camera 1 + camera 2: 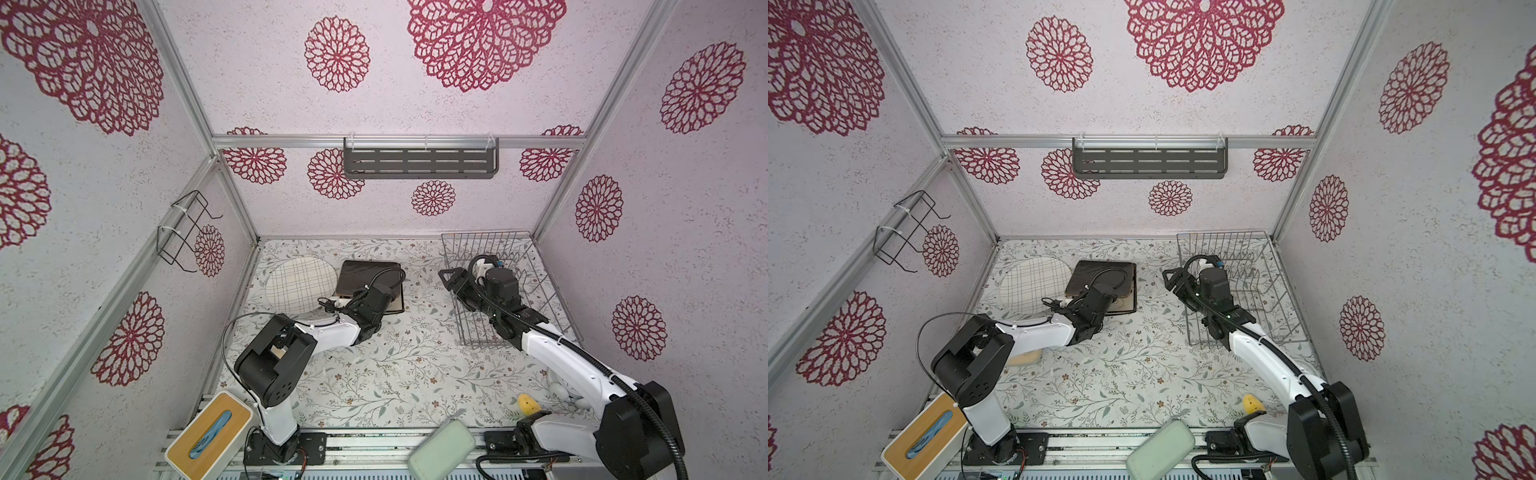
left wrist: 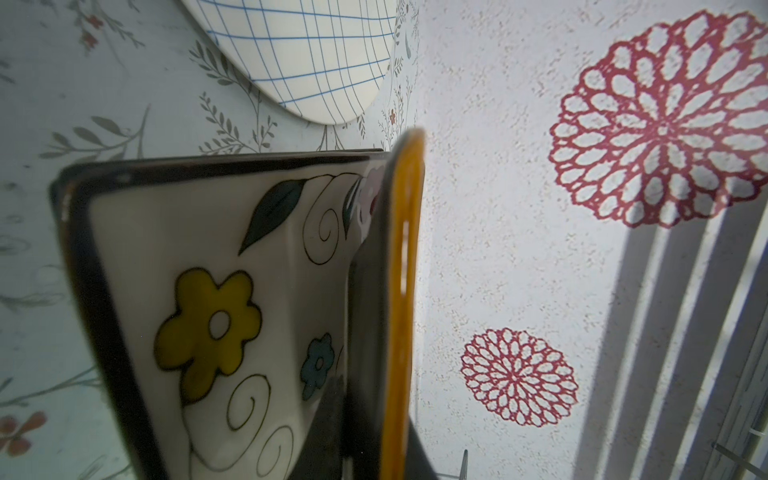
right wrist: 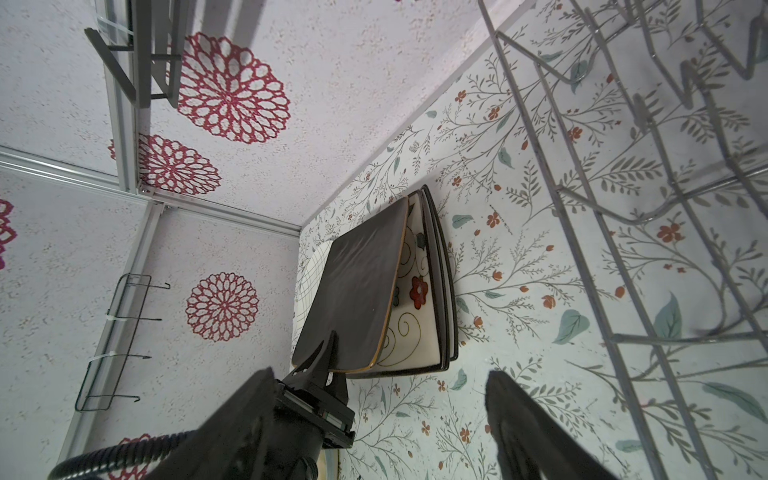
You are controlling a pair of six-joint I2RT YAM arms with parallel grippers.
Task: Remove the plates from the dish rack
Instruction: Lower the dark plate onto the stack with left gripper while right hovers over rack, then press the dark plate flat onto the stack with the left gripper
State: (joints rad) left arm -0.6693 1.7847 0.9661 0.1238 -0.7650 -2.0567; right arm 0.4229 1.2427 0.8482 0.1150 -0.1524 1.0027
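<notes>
Floral-papered tabletop between white walls printed with red medallions. Far right: silver wire dish rack, prongs upright, right arm stretched across it. Far left, well apart from the rack: round cream grid plate flat on the paper, just beside a stack of rounded-square plates. Topmost of the stack: dark brown plate, tilted, near edge raised off the cream floral plate beneath, far edge down against it. Left gripper at that raised near edge, fingers pinching the brown plate's yellow-edged rim. Right gripper over bare table just left of the rack, between rack and stack, fingers spread wide, touching nothing. Near edge: wooden-topped tissue box, pale green pad, small yellow thing by the right arm's base.
</notes>
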